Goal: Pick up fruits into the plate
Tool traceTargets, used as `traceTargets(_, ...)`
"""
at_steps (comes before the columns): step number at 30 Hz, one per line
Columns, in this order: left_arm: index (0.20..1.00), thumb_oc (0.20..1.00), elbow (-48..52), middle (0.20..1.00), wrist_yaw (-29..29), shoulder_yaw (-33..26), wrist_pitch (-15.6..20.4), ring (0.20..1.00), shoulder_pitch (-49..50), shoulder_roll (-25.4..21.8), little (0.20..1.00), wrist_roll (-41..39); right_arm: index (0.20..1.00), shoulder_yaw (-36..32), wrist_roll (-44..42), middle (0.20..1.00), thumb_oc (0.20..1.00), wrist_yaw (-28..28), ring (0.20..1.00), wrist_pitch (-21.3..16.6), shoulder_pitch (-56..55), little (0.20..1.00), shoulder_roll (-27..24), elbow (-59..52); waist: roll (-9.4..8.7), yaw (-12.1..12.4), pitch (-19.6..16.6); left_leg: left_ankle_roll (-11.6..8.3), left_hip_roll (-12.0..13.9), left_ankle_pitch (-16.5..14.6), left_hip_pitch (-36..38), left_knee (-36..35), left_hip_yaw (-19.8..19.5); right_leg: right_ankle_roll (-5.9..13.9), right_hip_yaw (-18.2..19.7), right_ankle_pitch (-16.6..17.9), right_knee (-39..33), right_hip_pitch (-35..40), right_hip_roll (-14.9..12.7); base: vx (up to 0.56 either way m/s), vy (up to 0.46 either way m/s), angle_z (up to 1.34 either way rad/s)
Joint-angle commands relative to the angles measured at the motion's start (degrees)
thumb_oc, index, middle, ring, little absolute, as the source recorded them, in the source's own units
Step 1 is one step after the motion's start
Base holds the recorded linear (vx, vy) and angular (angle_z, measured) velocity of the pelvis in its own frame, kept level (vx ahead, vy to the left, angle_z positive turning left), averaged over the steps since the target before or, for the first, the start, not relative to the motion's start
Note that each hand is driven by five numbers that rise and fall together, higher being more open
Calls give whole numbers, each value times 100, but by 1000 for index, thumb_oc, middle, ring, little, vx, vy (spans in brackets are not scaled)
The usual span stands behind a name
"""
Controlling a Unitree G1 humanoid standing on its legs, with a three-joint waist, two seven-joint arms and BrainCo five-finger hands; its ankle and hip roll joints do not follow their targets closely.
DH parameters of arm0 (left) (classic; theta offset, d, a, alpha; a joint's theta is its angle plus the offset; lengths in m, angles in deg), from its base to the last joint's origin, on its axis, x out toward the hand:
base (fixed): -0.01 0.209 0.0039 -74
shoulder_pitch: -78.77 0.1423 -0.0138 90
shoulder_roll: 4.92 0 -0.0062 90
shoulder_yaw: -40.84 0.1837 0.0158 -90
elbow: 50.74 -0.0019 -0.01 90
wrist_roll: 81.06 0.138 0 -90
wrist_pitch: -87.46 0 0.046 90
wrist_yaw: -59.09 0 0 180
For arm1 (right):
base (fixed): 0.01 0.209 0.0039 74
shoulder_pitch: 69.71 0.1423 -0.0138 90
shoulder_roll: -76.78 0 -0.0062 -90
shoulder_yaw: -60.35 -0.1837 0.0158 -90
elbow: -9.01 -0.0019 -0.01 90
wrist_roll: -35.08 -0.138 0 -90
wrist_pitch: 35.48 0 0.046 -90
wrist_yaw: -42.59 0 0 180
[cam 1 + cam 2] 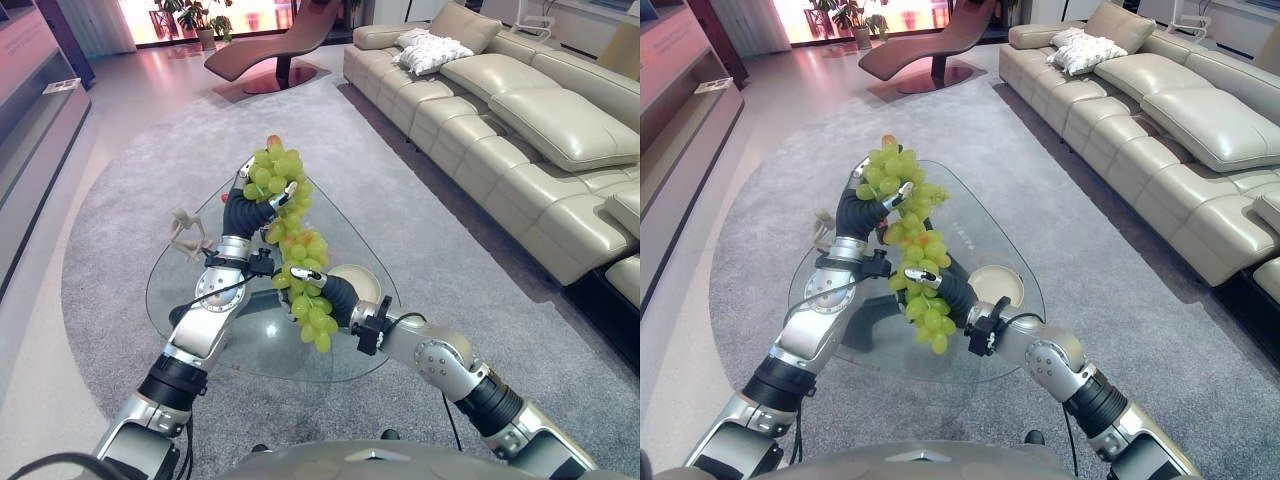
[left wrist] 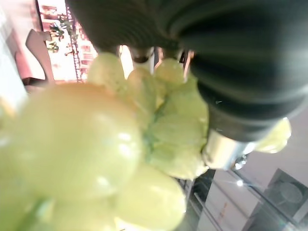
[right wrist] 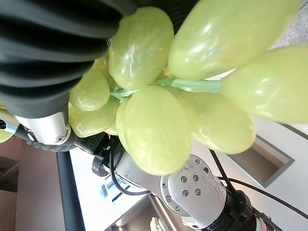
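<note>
A long bunch of green grapes (image 1: 288, 178) hangs in the air above the glass table (image 1: 262, 352). My left hand (image 1: 246, 214) has its fingers curled round the bunch's upper part. My right hand (image 1: 336, 298) grips the lower part, and a tail of grapes dangles below it. In the left wrist view the grapes (image 2: 96, 144) press against the hand's dark cover (image 2: 231, 57). In the right wrist view the grapes (image 3: 154, 125) sit just as close to the other hand's cover (image 3: 43, 43). A beige plate (image 1: 360, 281) rests on the table just right of the bunch, partly hidden by my right hand.
A small pale figurine (image 1: 185, 236) stands at the table's left edge. The table sits on a grey round rug (image 1: 120, 230). A long cream sofa (image 1: 520, 130) runs along the right, and a brown lounge chair (image 1: 275, 45) stands far back.
</note>
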Motion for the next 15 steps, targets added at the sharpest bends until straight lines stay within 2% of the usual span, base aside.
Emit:
traceTargets(1,200,200,105,200,-1,-65,201,200,-610,-234,200,182,200,-335,-347,200,200,-36,200,-522,282,200,416,-491,-122,-15,205,80,-118,-736,51,235,-123,89,-312,-617,214,405,-111,5,0,6)
traceTargets(5,200,200,28,200,503,-92,-95,200,-507,-179,200,-529,200,-498,-280,200,200,-57,200,-678,240,200,379,-503,-103,-20,210,92,-120,-730,40,232,-173,67,-273,-661,252,408,-80,11,5,4)
traceTargets(6,338,338,0,338,671,-95,-158,338,-464,-150,338,-751,200,-553,-219,200,200,-55,200,-758,220,200,368,-499,-98,-22,210,95,-120,-731,35,231,-188,61,-265,-675,263,406,-71,15,12,3)
traceTargets(7,555,555,-22,555,773,-98,-192,555,-422,-121,555,-902,200,-613,-194,200,200,-46,200,-800,205,200,357,-496,-92,-26,214,98,-121,-731,33,228,-205,56,-255,-687,277,402,-62,0,0,0)
traceTargets(8,859,859,-39,859,969,-106,-254,859,-371,-84,859,-1134,200,-699,-188,200,200,-15,200,-855,190,200,349,-511,-84,-32,220,102,-125,-730,27,225,-222,50,-242,-701,290,397,-53,7,11,6)
traceTargets(9,1000,1000,-40,1000,995,-107,-261,1000,-368,-82,1000,-1162,200,-708,-186,200,200,-12,200,-859,188,200,347,-514,-83,-32,220,103,-125,-730,26,226,-223,50,-241,-703,291,398,-52,1,14,6)
traceTargets(13,1000,1000,-150,1000,2039,-109,-378,1000,-180,-81,1000,-2332,200,-1085,-97,200,200,-8,200,-1132,91,200,255,-503,-43,-53,267,118,-133,-739,-12,240,-262,22,-213,-753,352,362,-39,-12,18,6)
traceTargets(15,1000,1000,-190,1000,2359,-125,-433,1000,-122,-98,1000,-2712,200,-1216,-159,200,200,-3,200,-1189,59,200,239,-444,-33,-56,281,122,-136,-742,-14,239,-270,17,-217,-759,359,364,-40,-6,7,2)
